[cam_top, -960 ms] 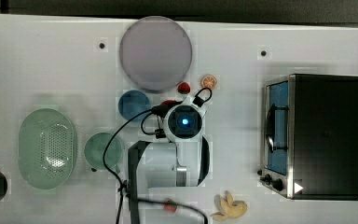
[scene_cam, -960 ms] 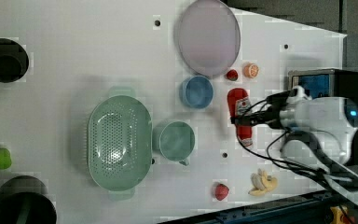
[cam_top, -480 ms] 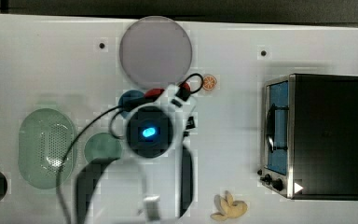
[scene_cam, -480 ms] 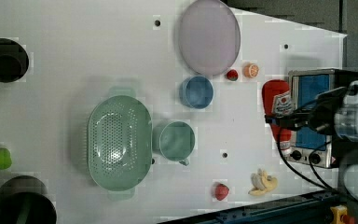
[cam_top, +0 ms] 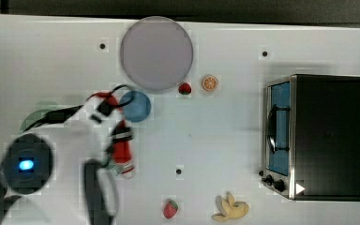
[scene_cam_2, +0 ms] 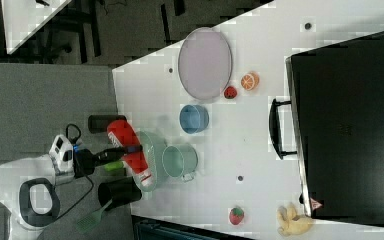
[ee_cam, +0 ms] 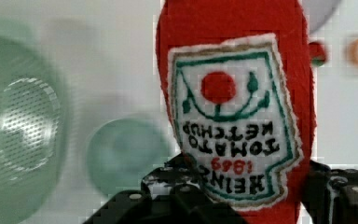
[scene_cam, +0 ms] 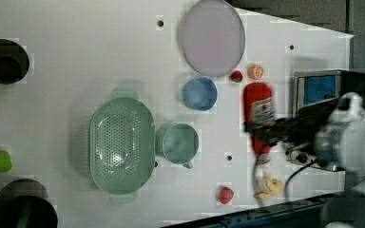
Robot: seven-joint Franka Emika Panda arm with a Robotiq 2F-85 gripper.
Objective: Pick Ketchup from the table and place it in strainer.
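We see that the gripper (scene_cam: 266, 134) has lifted the Ketchup (scene_cam: 258, 108) off the table, jaws pinching its middle. It now travels toward the strainer (scene_cam: 121, 145) at the left view's centre-left, so the pick is done; placing remains.

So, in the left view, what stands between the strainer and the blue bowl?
In the left view, only bare table separates the strainer and blue bowl; the green cup sits lower.

White tabletop (scene_cam_2: 260, 150) under even light, grey floor (scene_cam_2: 50, 95) and dark chair legs (scene_cam_2: 87, 27) beyond.
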